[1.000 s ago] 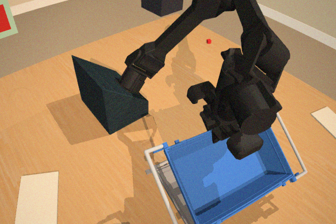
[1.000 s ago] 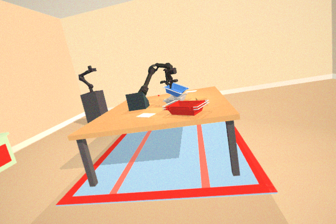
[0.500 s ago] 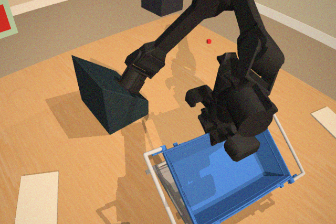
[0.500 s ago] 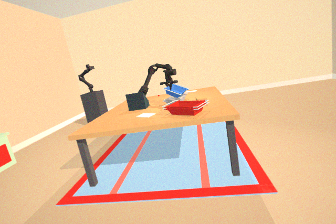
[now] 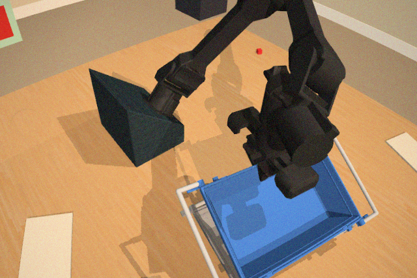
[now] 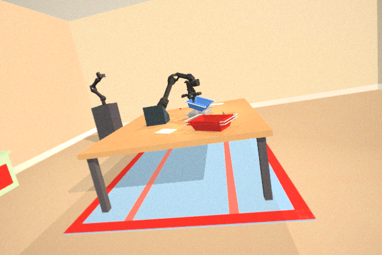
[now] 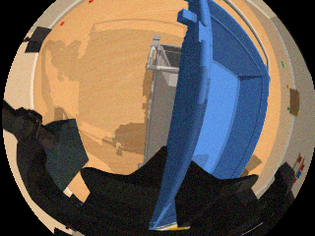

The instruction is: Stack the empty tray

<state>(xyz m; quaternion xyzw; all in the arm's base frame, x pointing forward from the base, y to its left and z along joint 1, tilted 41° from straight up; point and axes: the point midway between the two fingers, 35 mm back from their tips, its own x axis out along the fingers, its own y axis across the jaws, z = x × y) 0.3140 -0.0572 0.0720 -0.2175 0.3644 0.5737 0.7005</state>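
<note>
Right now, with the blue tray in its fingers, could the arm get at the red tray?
Probably not. The gripper is shut on the blue tray, held over the grey tray, so the fingers are taken. The red tray sits beside it, unobstructed, apparently within reach once the load is released.

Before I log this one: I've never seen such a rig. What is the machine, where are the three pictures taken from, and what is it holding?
A black robot arm stands on a dark wedge base on a wooden table. One camera looks down from above, one across the room, one sits at the wrist. The gripper is shut on the wall of a blue tray, held in the air above a grey tray. A red tray and a paper sheet also lie there.
</note>
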